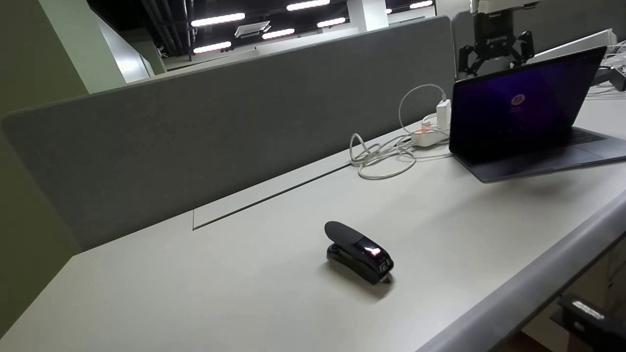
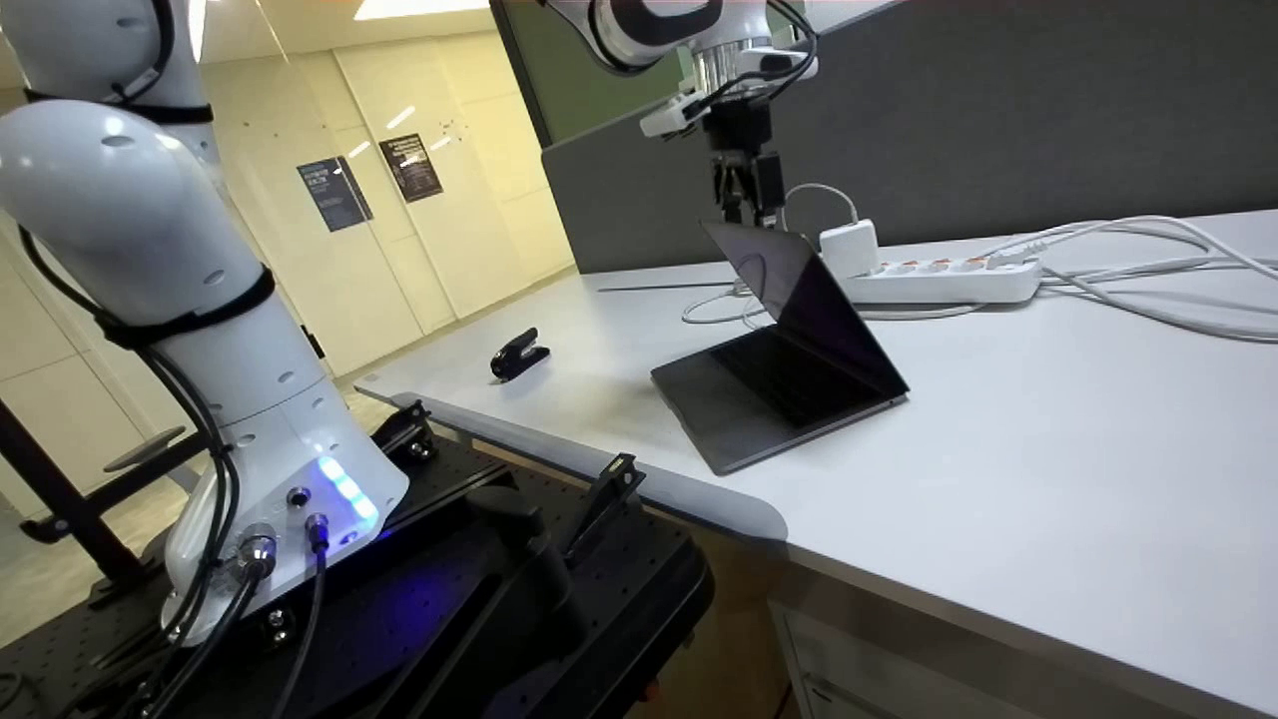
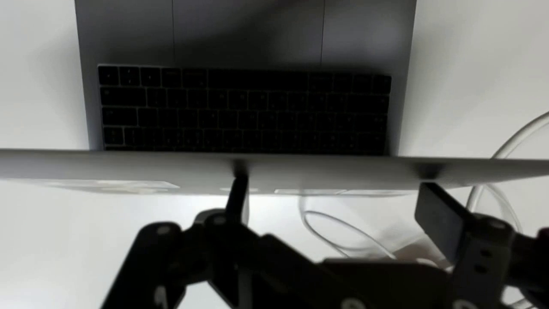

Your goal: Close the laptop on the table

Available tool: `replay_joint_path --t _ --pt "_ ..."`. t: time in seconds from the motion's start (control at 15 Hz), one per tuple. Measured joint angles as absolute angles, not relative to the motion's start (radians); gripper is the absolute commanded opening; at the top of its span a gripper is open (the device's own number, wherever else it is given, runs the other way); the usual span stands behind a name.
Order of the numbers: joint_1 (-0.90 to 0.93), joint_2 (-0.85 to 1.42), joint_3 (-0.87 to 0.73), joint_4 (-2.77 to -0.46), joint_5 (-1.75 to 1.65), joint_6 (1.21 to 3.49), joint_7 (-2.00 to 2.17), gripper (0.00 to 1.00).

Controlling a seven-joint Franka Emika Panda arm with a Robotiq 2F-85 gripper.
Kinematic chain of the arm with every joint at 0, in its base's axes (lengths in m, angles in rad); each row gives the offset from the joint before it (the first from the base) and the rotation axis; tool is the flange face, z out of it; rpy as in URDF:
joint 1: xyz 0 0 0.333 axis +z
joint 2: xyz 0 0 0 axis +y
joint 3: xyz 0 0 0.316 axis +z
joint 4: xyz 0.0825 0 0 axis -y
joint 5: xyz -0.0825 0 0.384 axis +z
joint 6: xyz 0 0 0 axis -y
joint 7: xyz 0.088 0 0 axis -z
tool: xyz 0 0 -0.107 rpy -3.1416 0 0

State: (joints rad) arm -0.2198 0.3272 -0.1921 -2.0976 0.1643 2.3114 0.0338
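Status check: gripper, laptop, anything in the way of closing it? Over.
Gripper open, behind the raised lid; contact unclear. Laptop open, closing not yet done. Black stapler well apart, white power strip behind; neither likely blocks closing.

arm base (image 2: 275, 469) lit blue | wrist (image 2: 721, 66) well apart from base | pincer (image 3: 334, 180) pointing down | fingers (image 3: 439, 216) spread apart

In an exterior view, your arm (image 2: 140, 220) reaches over the desk (image 2: 1048, 449), and its spread fingers (image 2: 768, 185) point down at the upper edge of the open laptop (image 2: 784, 361), though you cannot tell here whether they touch. On the desk you have a black stapler (image 2: 520, 356) well apart from the laptop, and a white power strip (image 2: 949, 283) behind it. A blue light strip (image 2: 347, 487) glows on your arm's base (image 2: 270, 464).
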Motion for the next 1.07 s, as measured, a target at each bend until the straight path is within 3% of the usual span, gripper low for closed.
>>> replay_joint_path --t 0.6,1.07 --pt "-0.177 0.278 -0.192 -2.282 0.139 2.325 0.149 1.00" --pt "-0.176 0.282 -0.188 -2.449 0.186 2.555 0.135 1.00"
